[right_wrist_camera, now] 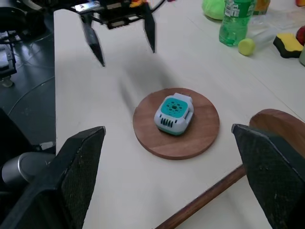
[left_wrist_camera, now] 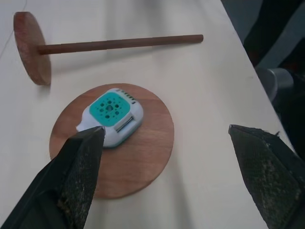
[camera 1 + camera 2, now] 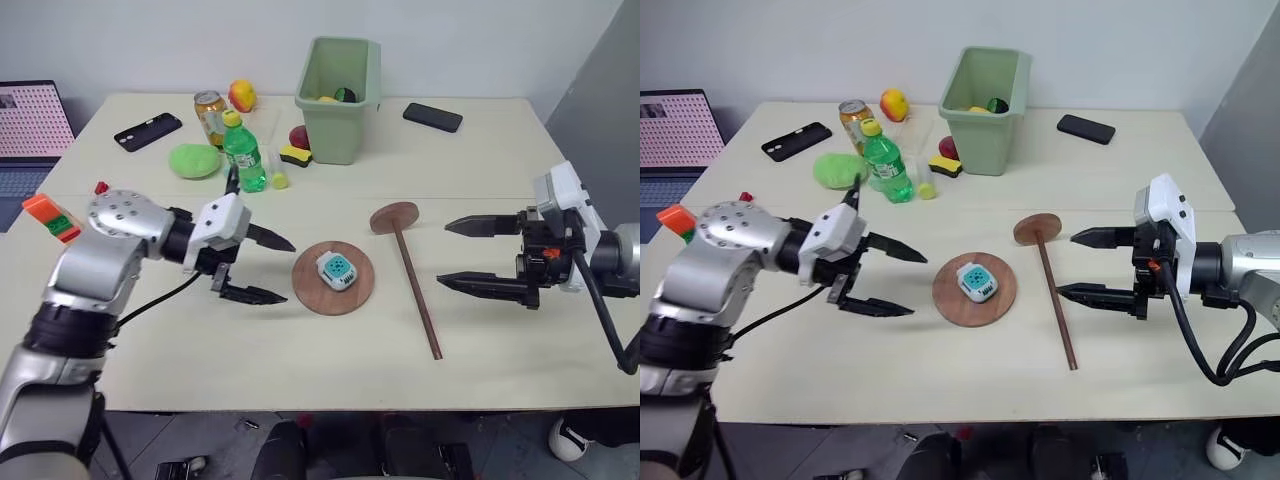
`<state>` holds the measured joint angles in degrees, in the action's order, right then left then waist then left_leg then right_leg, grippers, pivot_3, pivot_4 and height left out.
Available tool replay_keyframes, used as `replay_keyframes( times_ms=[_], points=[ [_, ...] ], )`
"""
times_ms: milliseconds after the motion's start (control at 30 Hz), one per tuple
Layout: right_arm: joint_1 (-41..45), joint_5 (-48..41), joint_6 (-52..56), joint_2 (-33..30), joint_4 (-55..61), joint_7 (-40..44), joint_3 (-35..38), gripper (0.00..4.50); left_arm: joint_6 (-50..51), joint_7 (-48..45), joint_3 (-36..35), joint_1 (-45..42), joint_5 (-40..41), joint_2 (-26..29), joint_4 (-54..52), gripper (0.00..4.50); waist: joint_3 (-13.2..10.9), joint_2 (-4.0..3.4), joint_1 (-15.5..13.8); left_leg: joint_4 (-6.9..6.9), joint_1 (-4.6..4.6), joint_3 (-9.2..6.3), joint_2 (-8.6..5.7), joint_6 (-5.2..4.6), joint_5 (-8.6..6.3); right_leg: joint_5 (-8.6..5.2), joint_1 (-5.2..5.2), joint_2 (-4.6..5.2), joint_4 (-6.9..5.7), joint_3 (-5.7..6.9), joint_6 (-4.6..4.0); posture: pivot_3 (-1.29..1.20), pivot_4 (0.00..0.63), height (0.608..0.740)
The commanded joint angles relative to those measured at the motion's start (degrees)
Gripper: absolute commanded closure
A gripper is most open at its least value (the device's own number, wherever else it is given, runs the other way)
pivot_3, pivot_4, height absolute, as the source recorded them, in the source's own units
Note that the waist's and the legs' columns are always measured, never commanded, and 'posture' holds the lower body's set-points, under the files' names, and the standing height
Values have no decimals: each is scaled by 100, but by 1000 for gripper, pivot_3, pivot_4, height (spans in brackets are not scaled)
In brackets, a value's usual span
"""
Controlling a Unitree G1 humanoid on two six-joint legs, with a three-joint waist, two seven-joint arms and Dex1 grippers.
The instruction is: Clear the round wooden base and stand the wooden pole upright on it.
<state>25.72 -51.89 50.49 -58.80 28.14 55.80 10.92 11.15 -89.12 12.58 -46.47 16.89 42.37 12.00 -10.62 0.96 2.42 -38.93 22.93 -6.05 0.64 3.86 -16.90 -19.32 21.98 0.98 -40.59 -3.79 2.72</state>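
wooden pole (image 3: 415, 289) | lying flat | disc end toward table's far side

round wooden base (image 3: 333, 288): reddish-brown
wooden pole (image 3: 415, 290): dark brown rod, reddish-brown disc
small gadget (image 3: 337, 269): white, teal face
bin (image 3: 338, 100): pale green
desk (image 3: 200, 340): cream

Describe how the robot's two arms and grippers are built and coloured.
Both arms are silver-grey metal with black cables. The left gripper and right gripper each have a white housing and two long, pointed black fingers. Orange-red marks show by the right gripper's base.
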Motion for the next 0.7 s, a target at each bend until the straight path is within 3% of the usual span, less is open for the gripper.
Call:
replay_keyframes(
  times_ms=[33,233,400,633,700],
  points=[
    [171,-111,-30,0,193,-15,44,34,-958,-263,452,-684,-517,-569,1129,149,0,1,-6,0,-2,0,-2,0,0,0,-3,1,-1,-2,0,0,150,740],
    [223,-260,138,-84,431,60,-118,34,-2639,-338,1353,-1727,-1097,-1195,3133,149,0,2,40,3,1,-2,-3,0,0,-1,1,1,0,1,2,0,150,740],
    [310,-209,252,-118,552,-12,-256,34,-3718,-325,1498,-2386,-1714,-1683,4635,149,-1,3,70,1,2,-5,-7,-2,0,-1,4,3,-6,0,2,0,150,740],
    [188,-356,349,-69,735,-250,-95,34,-4529,-163,1514,-2487,-2415,-2070,5451,149,-2,5,83,1,4,-9,-7,-2,1,-2,4,4,-8,2,3,0,150,740],
    [117,-401,375,-90,776,-324,-24,0,-4713,-32,1546,-2451,-2640,-2087,5566,514,-2,5,87,1,4,-9,-7,-1,1,-2,5,4,-13,2,3,0,150,740]
  ],
)
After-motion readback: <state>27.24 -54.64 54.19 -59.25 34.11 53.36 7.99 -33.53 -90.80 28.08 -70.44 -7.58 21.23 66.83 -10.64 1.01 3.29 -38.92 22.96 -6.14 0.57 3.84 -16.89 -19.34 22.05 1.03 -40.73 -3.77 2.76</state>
